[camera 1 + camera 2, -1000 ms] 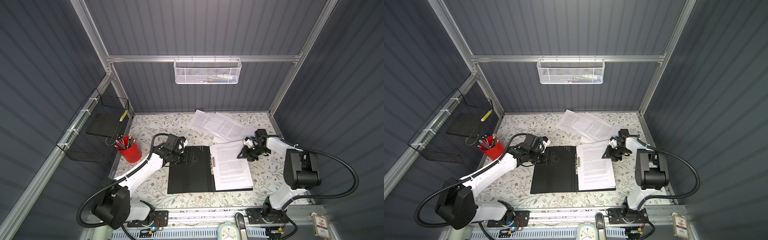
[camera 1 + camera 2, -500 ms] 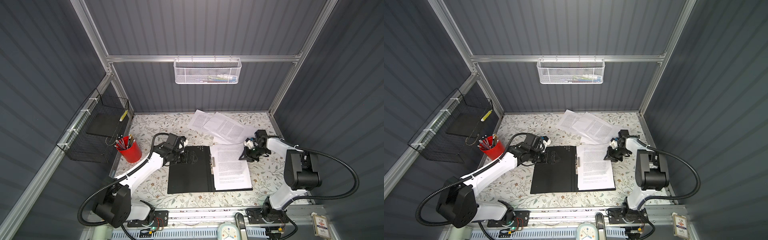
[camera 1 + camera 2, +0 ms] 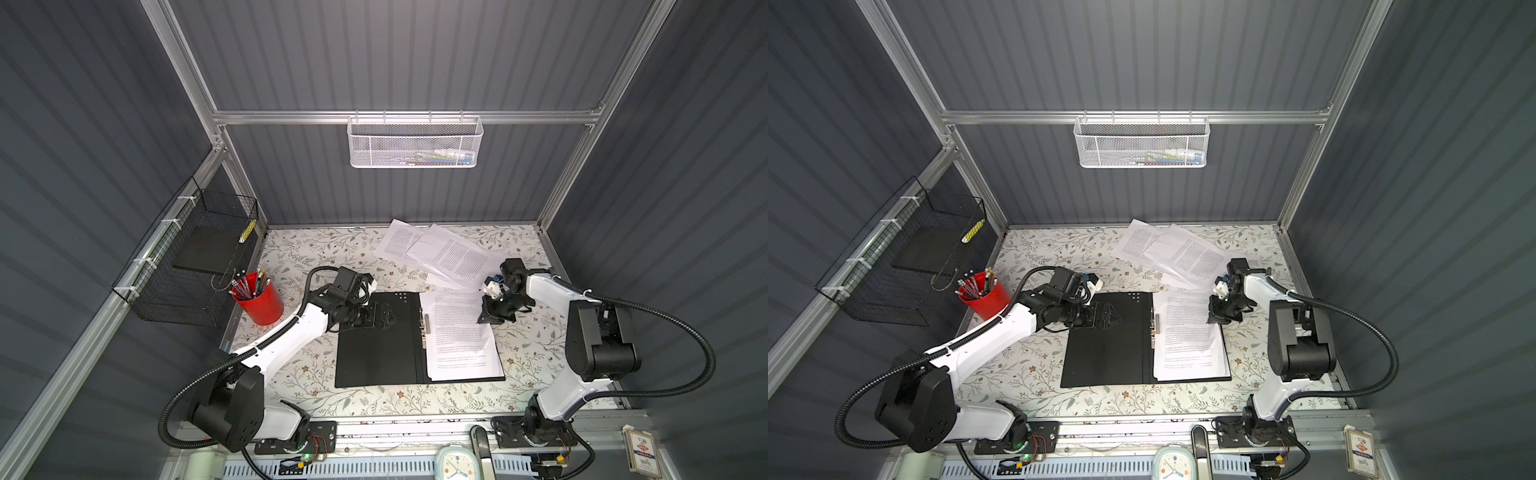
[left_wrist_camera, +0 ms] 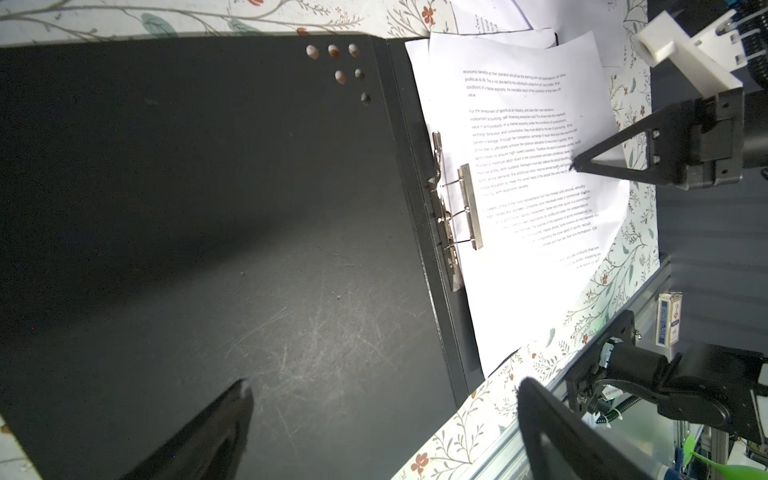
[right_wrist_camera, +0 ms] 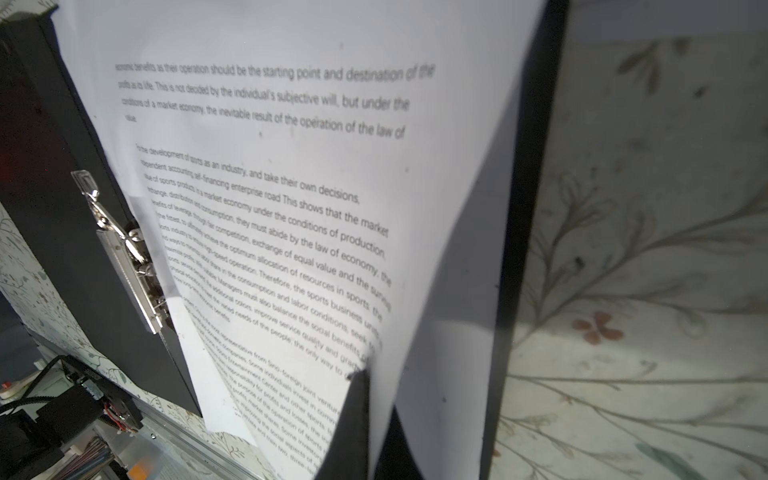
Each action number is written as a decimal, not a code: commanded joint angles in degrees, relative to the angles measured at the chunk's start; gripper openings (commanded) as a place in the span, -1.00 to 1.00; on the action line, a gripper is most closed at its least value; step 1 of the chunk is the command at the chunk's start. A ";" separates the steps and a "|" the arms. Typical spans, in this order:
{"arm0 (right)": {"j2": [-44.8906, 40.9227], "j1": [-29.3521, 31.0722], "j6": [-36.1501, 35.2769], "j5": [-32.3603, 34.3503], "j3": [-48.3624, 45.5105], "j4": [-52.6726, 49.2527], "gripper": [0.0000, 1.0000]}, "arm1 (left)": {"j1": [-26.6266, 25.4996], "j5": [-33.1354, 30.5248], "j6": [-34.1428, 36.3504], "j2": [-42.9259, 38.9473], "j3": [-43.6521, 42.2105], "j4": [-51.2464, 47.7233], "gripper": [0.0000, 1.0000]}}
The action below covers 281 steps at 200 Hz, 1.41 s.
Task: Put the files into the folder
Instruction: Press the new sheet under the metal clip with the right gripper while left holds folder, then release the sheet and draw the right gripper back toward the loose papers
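Folder [image 3: 378,345] lay open at centre frame on the desk [image 3: 307,253], black inside up. Top sheet [image 3: 457,332] rested on its right leaf, beside the metal clip [image 3: 424,328]. Right jaws were pinched shut on that sheet's right edge, one finger [image 5: 349,424] above the paper, edge lifted. Left jaws stood wide over the folder's upper left corner; contact not discernible. Loose files [image 3: 440,253] lay overlapped at upper centre, beyond the folder.

Overhead pair; wrists close, likely sharing folder [image 3: 376,340].
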 commanded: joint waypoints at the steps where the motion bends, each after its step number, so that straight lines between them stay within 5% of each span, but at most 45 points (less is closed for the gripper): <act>1: 0.37 0.63 -1.77 2.06 1.64 -2.24 -0.84 | 0.34 1.43 1.20 0.52 1.60 -1.44 0.99; 100: 1.97 2.20 -2.24 2.85 3.18 -1.93 -0.51 | 0.60 1.50 0.82 0.56 2.06 -1.62 0.99; 170: 0.60 2.05 0.85 7.45 2.04 0.22 0.25 | 0.85 1.62 0.38 1.31 2.94 -1.67 0.99; 217: -4.43 -1.51 10.66 9.82 -2.96 4.64 0.69 | 1.83 2.62 -1.68 2.31 2.80 -0.52 0.99; 281: -6.46 -1.60 18.69 4.61 -10.87 15.44 0.77 | 2.52 2.68 -5.81 5.35 1.64 1.80 0.99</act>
